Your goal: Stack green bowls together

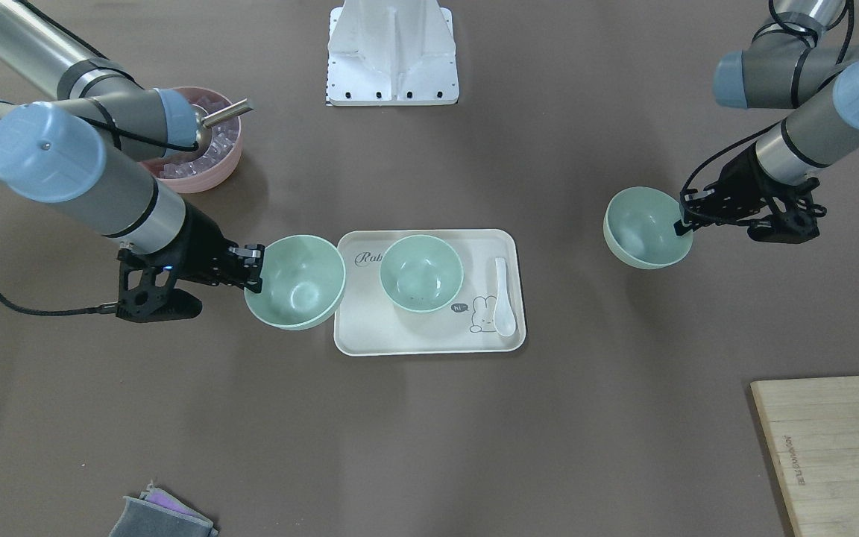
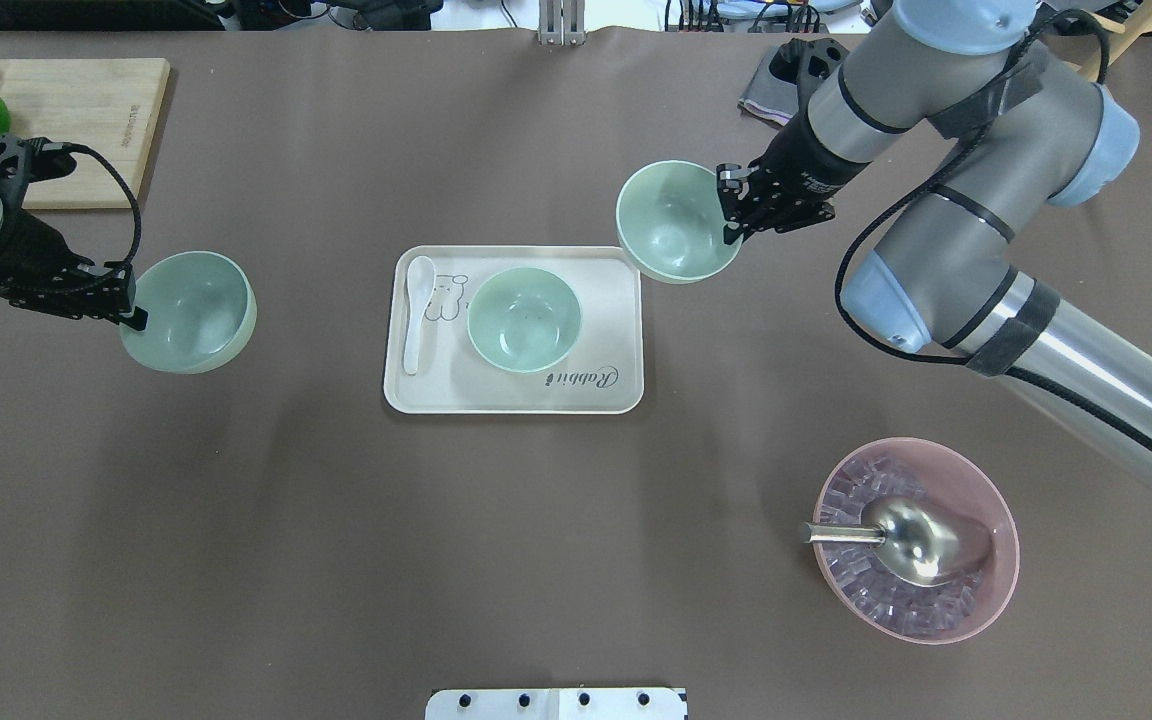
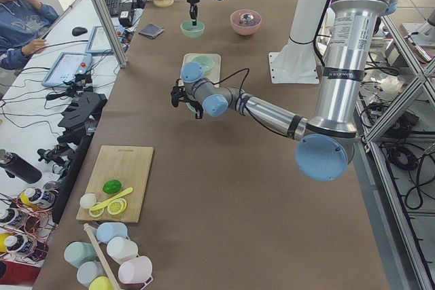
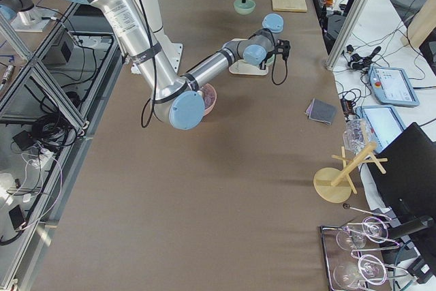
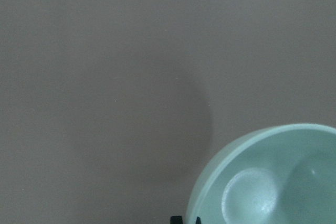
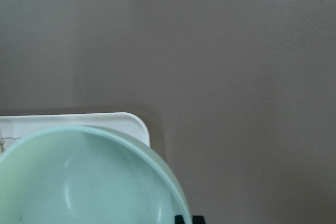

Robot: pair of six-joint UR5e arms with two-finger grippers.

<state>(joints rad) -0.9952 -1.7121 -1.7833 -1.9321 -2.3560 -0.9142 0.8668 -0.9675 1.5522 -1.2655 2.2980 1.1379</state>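
Three green bowls at one moment, with their surroundings.

**Held bowls.** The left gripper [image 2: 132,316] has its fingers pinched on the rim of the left-held bowl [image 2: 188,312], which is held upright and well apart from the tray [image 2: 516,396], out on the robot's left. The right gripper [image 2: 732,226] has its fingers pinched on the rim of the right-held bowl [image 2: 678,220]. This bowl is open side up, and its rim overlaps the tray's far right corner. The right wrist view shows that corner passing under the bowl's edge. Both held bowls are clear of the brown surface [image 2: 336,560].

**Tray bowl.** The tray bowl [image 2: 523,319] stands upright on the cream tray, just beside the right-held bowl but not touching it.

**Things between.** A white spoon [image 2: 416,322] lies along the tray's left side, beside a printed rabbit, between the tray bowl and the left-held bowl.

**Surroundings.** A pink bowl [image 2: 1008,560] of clear cubes, with a metal scoop [image 2: 911,540] resting in it, stands near the robot's right, well apart from the tray. A wooden board [image 2: 86,100] with a lime on it lies at the far left corner, behind the left arm. A folded grey cloth [image 2: 764,88] lies at the far edge, partly hidden by the right arm.
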